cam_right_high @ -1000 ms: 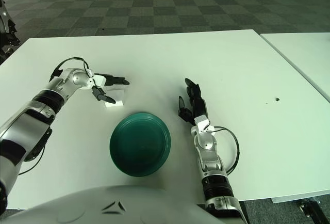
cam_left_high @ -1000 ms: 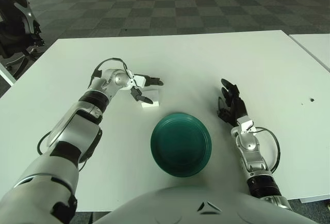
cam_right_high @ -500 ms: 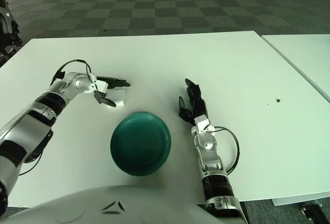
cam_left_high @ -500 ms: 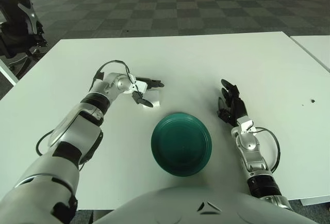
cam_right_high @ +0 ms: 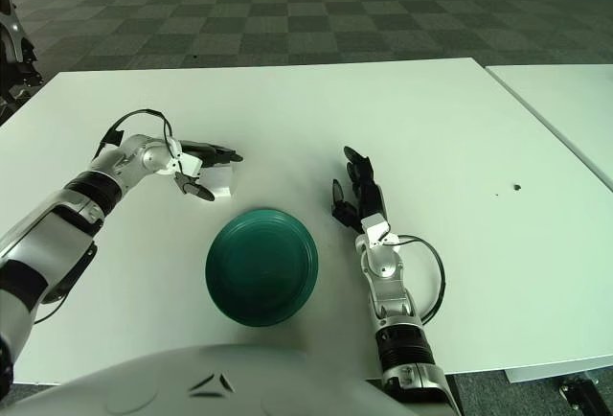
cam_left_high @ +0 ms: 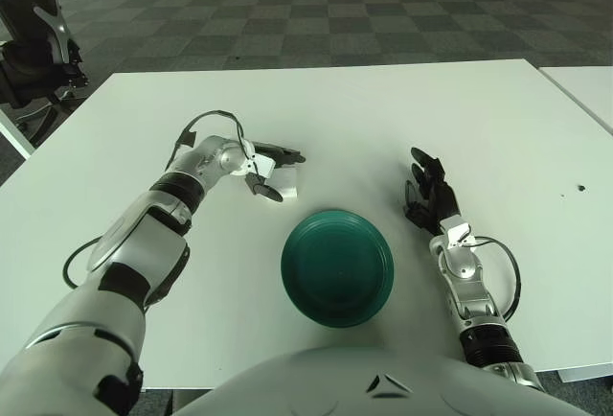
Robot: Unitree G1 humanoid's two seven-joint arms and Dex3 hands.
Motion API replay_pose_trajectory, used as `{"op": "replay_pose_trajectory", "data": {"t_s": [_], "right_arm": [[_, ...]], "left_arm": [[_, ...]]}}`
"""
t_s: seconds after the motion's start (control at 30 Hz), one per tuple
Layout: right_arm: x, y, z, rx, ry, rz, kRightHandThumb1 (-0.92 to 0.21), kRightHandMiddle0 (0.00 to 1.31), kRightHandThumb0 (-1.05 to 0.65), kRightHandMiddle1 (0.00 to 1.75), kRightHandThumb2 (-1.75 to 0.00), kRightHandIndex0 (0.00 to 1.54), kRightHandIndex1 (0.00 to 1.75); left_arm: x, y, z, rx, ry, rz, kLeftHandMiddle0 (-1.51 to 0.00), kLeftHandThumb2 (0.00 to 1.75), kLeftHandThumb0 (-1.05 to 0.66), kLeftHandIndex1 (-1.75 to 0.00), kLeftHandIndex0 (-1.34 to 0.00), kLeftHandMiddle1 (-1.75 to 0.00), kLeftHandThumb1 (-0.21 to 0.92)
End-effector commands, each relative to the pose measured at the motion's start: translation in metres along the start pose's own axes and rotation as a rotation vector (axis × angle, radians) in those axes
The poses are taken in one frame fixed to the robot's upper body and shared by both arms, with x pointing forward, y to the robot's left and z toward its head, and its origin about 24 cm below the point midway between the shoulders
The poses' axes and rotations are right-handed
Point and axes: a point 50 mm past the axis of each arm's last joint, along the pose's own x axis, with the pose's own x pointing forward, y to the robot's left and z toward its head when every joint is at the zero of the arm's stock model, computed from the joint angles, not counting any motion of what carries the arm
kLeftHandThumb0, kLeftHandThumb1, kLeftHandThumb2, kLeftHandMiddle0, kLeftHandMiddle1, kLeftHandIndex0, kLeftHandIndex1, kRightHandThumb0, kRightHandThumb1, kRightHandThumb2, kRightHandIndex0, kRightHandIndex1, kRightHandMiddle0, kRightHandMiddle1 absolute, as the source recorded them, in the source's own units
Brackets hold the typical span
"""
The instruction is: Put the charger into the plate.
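Lying between the left hand (cam_left_high: 257, 167)'s spread fingers (cam_left_high: 287, 156), white charger (cam_left_high: 285, 182), apparently ungrasped, right hand (cam_left_high: 428, 197) relaxed.

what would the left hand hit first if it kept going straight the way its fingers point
Probably the white charger, sitting right between the left hand's spread fingers; past it only bare table, though depth is unclear. The green plate lies off that line.

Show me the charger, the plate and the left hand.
charger (cam_left_high: 287, 182), left eye view, on its white top face.
plate (cam_left_high: 336, 265), left eye view, on the bare green middle.
left hand (cam_left_high: 261, 169), left eye view, on the hand's middle, fingers spread around the charger.
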Motion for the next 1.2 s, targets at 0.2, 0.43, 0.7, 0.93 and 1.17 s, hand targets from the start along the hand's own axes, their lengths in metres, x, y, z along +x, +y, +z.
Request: {"op": "replay_pose_trajectory", "data": {"t_s": [0.2, 0.43, 0.7, 0.93, 1.17], "right_arm": [[-0.059, 0.017, -0.080, 0.015, 0.476, 0.053, -0.92, 0.00, -0.62, 0.54, -0.84, 0.26, 0.01], [-0.059, 0.016, -0.081, 0.014, 0.488, 0.058, -0.92, 0.00, -0.63, 0.53, -0.84, 0.24, 0.00], [-0.060, 0.015, -0.081, 0.023, 0.495, 0.052, -0.92, 0.00, -0.62, 0.53, -0.84, 0.23, 0.00], [-0.060, 0.014, -0.081, 0.007, 0.493, 0.055, -0.92, 0.00, -0.64, 0.53, -0.84, 0.22, 0.00], [-0.061, 0.013, -0.081, 0.009, 0.498, 0.046, -0.92, 0.00, -0.63, 0.51, -0.84, 0.22, 0.00]], "left_arm": [[0.016, -0.065, -0.010, 0.010, 0.113, -0.191, 0.00, 0.66, -1.05, -0.45, 0.00, 0.00, 0.92], [0.019, -0.072, -0.011, 0.063, 0.127, -0.157, -0.15, 0.71, -1.05, -0.57, 0.00, -0.08, 0.92], [0.021, -0.077, -0.013, 0.063, 0.142, -0.049, -0.07, 0.52, -1.04, -1.48, -0.06, -1.55, 0.92], [0.023, -0.080, -0.014, 0.048, 0.169, -0.073, -0.22, 0.34, -0.94, -1.72, -0.12, -1.73, 0.92], [0.025, -0.081, -0.012, 0.038, 0.179, -0.068, -0.33, 0.24, -0.86, -1.74, -0.22, -1.75, 0.92]]}}
